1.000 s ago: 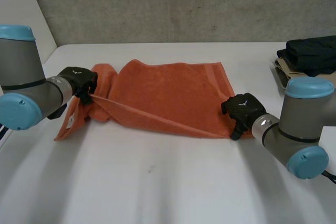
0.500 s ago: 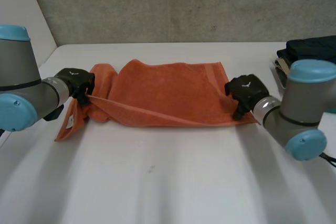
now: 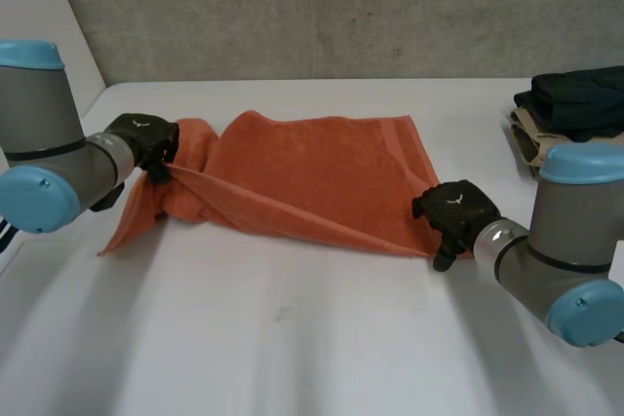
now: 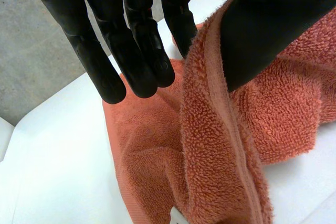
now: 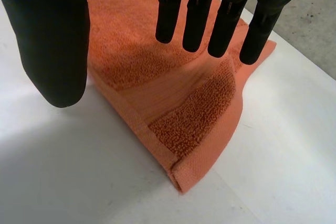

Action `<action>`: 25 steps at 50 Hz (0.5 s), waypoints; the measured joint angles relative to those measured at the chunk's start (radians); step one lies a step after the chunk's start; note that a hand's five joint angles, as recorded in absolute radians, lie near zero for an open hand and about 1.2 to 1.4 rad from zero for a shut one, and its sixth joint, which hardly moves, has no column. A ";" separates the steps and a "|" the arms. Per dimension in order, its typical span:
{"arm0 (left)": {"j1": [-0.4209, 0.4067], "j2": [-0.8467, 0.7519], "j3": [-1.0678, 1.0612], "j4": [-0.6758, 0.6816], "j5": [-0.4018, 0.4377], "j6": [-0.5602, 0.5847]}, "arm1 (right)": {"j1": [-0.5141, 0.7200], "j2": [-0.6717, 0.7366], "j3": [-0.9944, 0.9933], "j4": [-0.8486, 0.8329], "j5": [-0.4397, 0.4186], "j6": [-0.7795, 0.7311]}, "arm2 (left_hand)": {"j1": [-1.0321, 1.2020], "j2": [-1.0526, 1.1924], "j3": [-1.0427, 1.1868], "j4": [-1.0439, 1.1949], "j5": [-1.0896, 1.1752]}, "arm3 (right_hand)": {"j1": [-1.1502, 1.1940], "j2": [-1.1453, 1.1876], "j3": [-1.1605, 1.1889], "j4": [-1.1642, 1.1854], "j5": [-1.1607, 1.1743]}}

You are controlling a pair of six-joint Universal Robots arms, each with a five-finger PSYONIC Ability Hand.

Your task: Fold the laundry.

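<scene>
- Towel (image 3: pixel 322 168) hem, left end: pinched between the thumb (image 4: pixel 268 30) and straight fingers (image 4: pixel 134 40) of the left hand (image 3: pixel 141 138), which holds it raised off the counter (image 3: pixel 292 338).
- Right hand (image 3: pixel 453 211): fingers straight, thumb spread wide, nothing grasped. It hovers over the near right corner (image 5: pixel 181 179), which lies flat on the counter below its fingertips.
- Key relation: the towel's long axis runs side to side between the hands, with one hand at each short end. The near long edge rises as a taut ridge from the right corner to the left hand's pinch. Judged from this, a fold away from the robot needs the right hand to close on its corner first.
- Appearance: orange terry with a flat woven band near the end. The left end is bunched and draped, and the far part is spread flat.
- Background: dark clothes (image 3: pixel 575 104) are stacked at the counter's far right, well apart from the towel.
</scene>
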 measured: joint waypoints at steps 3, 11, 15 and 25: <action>-0.001 -0.011 0.012 -0.002 -0.006 0.001 | -0.001 0.019 -0.009 -0.022 0.002 -0.014 | 0.000 0.000 0.000 0.000 0.000 | 0.003 0.002 0.010 0.014 0.023; 0.002 -0.024 0.027 -0.007 -0.022 0.004 | -0.002 0.062 -0.049 -0.066 0.006 -0.024 | 0.000 0.000 0.000 0.000 0.000 | 0.083 0.099 0.101 0.099 0.103; 0.004 -0.025 0.028 -0.008 -0.027 0.004 | -0.002 0.078 -0.078 -0.073 0.010 -0.023 | 0.000 0.000 0.000 0.000 0.000 | 0.101 0.116 0.119 0.119 0.118; 0.007 -0.019 0.020 -0.010 -0.031 0.001 | 0.004 0.132 -0.161 -0.057 0.015 -0.022 | 0.000 0.000 0.000 0.000 0.000 | 0.224 0.233 0.234 0.233 0.225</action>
